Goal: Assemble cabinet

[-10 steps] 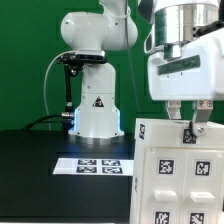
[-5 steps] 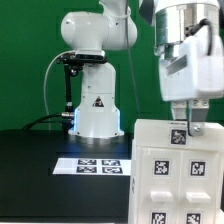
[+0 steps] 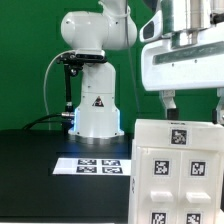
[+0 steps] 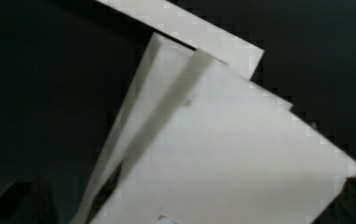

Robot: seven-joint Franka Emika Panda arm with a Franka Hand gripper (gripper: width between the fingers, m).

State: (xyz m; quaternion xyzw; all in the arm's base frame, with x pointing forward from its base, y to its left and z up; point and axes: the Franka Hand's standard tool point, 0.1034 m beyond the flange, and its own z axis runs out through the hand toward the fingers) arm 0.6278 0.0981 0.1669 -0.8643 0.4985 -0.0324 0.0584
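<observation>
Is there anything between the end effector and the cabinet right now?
Nothing visible. The end effector hangs just above the top edge of the cabinet, with only open air in the gap. The marker board lies flat on the table, off to the exterior view's left.

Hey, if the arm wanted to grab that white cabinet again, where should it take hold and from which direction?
Probably the top edge of the cabinet, approached from straight above. It stands upright on the table with its tagged face toward the exterior camera, so its upper rim is the free, thin part the fingers could straddle. The gripper hangs just above that rim, so a short descent should do.
</observation>
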